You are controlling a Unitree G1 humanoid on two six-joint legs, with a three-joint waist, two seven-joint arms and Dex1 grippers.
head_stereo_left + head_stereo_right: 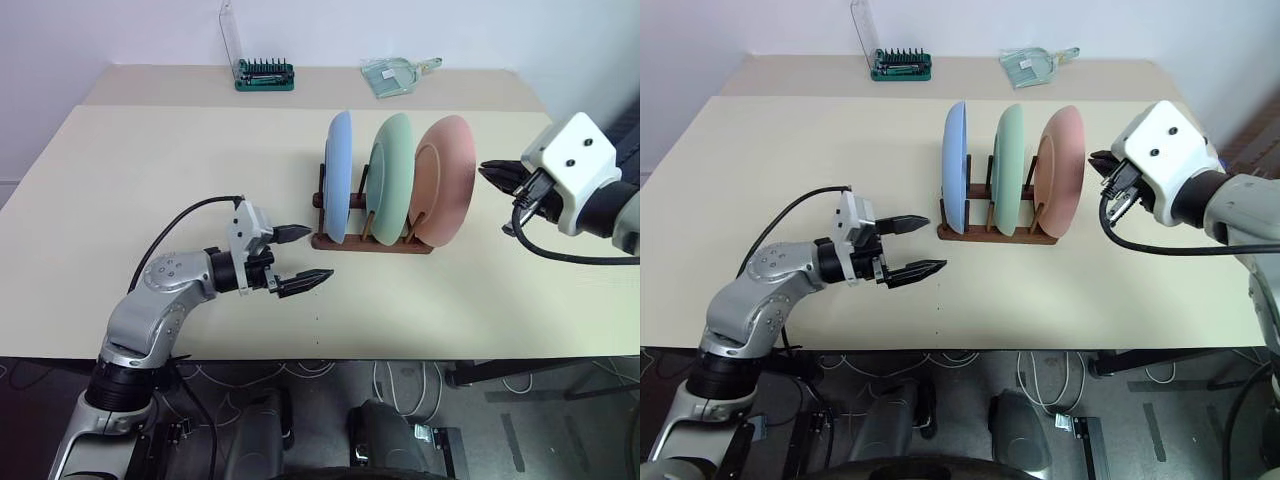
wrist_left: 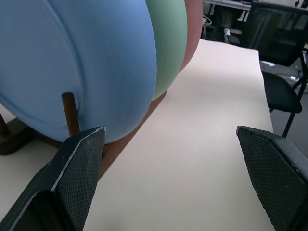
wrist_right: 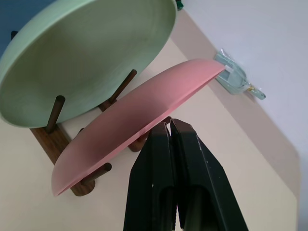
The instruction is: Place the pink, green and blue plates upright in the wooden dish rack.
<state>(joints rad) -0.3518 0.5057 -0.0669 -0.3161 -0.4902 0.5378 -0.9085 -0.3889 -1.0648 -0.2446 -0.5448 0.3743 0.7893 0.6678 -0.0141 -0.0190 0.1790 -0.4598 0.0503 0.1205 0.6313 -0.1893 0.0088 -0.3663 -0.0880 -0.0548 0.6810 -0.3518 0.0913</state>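
1. While all three plates stand upright in the wooden dish rack point(image 1: 372, 240) on the desk point(image 1: 150, 180), the blue plate point(image 1: 338, 176) sits at its left end, the green plate point(image 1: 392, 176) in the middle, the pink plate point(image 1: 447, 178) at its right end.
2. Left of the rack, the left pincer point(image 1: 298, 259) hovers with fingers spread wide, holding nothing.
3. Right of the rack, the right pincer point(image 3: 169, 126) is closed, tips seemingly just at the pink plate's rim.
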